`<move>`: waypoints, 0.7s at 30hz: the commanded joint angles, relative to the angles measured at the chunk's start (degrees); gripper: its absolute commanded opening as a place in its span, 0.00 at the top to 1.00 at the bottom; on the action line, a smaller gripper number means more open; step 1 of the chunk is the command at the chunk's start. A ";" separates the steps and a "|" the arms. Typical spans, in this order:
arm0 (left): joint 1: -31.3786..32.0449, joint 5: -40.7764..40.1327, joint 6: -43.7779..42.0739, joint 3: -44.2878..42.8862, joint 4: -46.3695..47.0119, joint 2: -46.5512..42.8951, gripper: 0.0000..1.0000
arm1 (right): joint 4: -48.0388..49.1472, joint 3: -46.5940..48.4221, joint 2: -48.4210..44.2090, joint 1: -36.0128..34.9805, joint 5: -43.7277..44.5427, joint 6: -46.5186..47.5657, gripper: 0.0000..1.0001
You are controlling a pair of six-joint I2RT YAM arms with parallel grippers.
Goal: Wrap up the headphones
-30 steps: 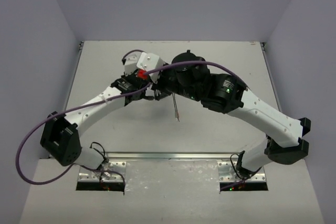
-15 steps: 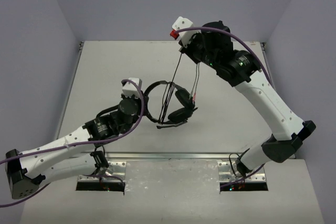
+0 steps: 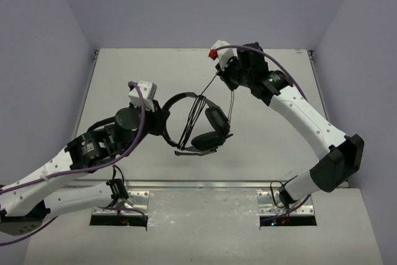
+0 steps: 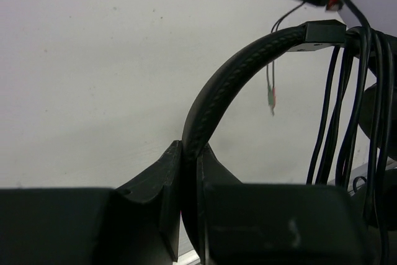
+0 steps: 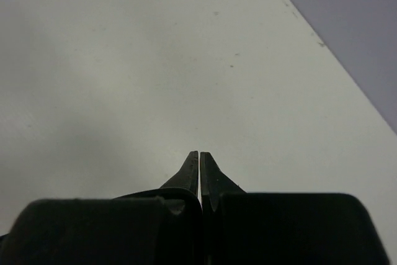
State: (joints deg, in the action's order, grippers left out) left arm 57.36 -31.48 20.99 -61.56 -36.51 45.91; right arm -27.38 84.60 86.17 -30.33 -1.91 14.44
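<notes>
– So what had changed over the table (image 3: 124,79) in that last second?

– Well, a second earlier both arms were bunched together above the table's middle. Then the right gripper (image 5: 199,156) swung up past the table's far edge, drawing the cable (image 4: 358,60) out long. By this moment it had dropped back to just inside that far edge, with a strand running straight from it down to the headband (image 4: 229,85).

– And the headphones (image 3: 214,121) themselves?

– Over the table's middle, carried by the left gripper (image 4: 189,153). Its jaws were clenched on the headband, and it had drawn back a little toward the table's left side since half a second before.

– Was the right one really gripping anything?

– Its own camera showed the jaws pressed tight, with the black cable curving over one finger and in between them. From above, the cable ended at that gripper and the plug end (image 4: 271,97) dangled below it, so I judged it was pinching the cable.

– What did that mean for the wrapping?

– Several strands already lay across the headband beside one earcup, so I took it as mid-wrap: another turn being laid, and a loose tail left to deal with
</notes>
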 commanded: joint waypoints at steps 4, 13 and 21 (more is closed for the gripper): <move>0.73 -0.76 3.34 -13.92 -0.66 1.71 1.00 | 22.59 -18.27 -8.73 0.54 -23.78 -18.54 0.99; 0.73 -9.54 14.06 -31.51 -7.16 10.77 1.00 | 59.51 -35.63 -9.02 -10.00 -30.35 -34.82 0.98; 0.73 -17.81 18.91 -40.73 -12.09 14.20 1.00 | 81.33 -43.11 -1.89 -15.37 -29.12 -45.98 0.90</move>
State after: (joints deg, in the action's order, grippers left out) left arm 57.69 -43.72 34.15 -96.25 -55.59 60.69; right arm 43.18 43.13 81.87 -44.03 -31.48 -26.02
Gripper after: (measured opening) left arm 0.088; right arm 0.107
